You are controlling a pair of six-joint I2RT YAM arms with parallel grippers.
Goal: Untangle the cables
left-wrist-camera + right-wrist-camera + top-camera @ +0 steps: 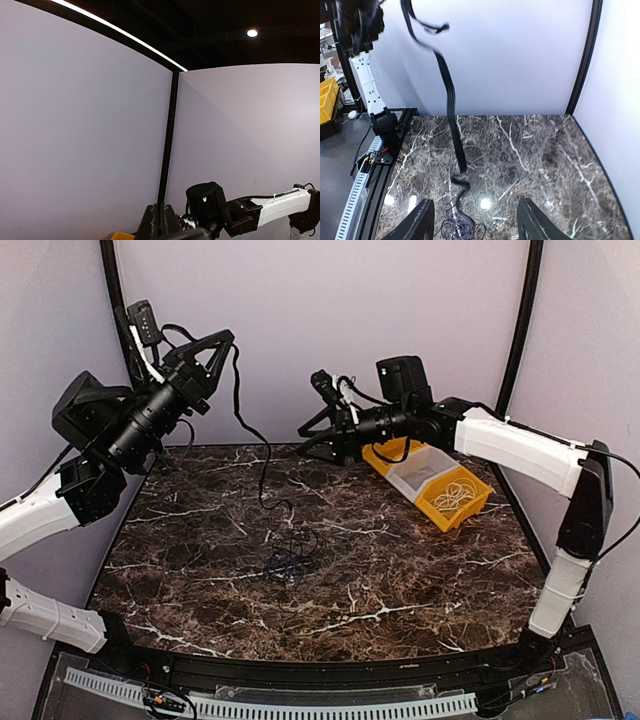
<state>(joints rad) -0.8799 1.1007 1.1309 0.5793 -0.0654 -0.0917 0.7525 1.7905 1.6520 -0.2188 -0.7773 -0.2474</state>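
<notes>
A black cable (262,455) hangs from my raised left gripper (228,340) down to a small clump of thin black cables (288,562) on the marble table (420,580). The left gripper is shut on the cable's top end. In the left wrist view its fingers (159,223) are pressed together and point at the wall, and the cable is hidden there. My right gripper (305,437) hovers open at the back middle, apart from the cable. In the right wrist view the right gripper (477,222) holds nothing, with the hanging black cable (451,107) and the clump (459,227) ahead of it.
A yellow bin (400,468) stands at the back right under the right arm, with a coiled white cable (455,495) in its near compartment. Black frame posts (520,320) and grey walls close in the back and sides.
</notes>
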